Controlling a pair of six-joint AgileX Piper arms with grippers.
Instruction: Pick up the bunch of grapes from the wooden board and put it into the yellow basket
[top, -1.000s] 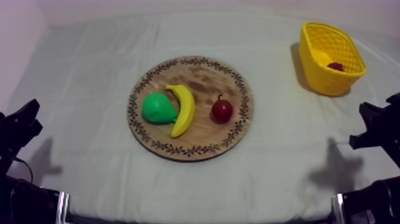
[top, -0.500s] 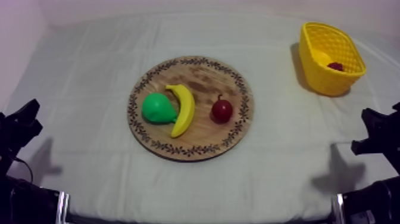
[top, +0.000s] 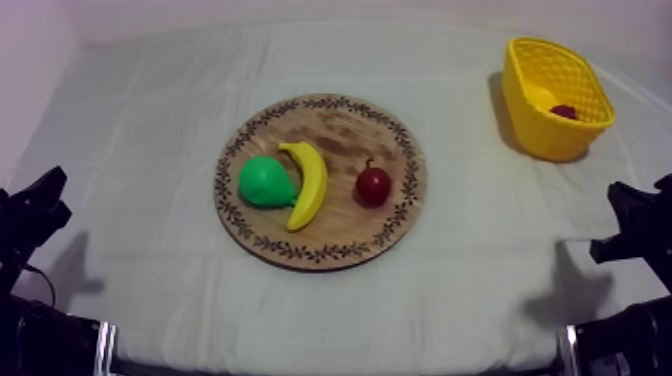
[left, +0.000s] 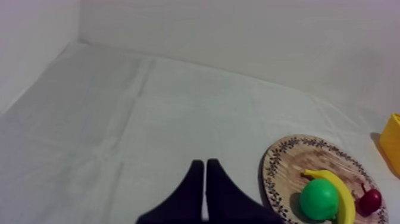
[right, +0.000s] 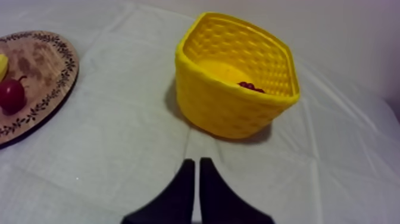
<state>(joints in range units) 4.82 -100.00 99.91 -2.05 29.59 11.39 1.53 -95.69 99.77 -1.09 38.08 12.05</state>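
The bunch of grapes (top: 563, 112) is a dark red cluster inside the yellow basket (top: 590, 100) at the far right; the right wrist view also shows the grapes (right: 251, 87) low in the basket (right: 226, 107). The round wooden board (top: 330, 130) lies mid-table with a green pear (top: 265, 182), a banana (top: 308, 183) and a small red fruit (top: 373, 185) on it. My left gripper (top: 58, 197) sits low at the left edge, and in its wrist view the gripper (left: 205, 173) is shut on nothing. My right gripper (top: 608, 218) rests low at the right, in front of the basket, and its wrist view shows the gripper (right: 196, 170) shut and empty.
In the left wrist view the board (left: 297, 155) with the pear (left: 319, 199) lies ahead to one side. Bare cloth (top: 480, 260) separates board, basket and both arms. A wall rises behind the table.
The right arm has drawn back slightly toward the near right edge. The fruit, the board, the basket and the left arm have stayed put.
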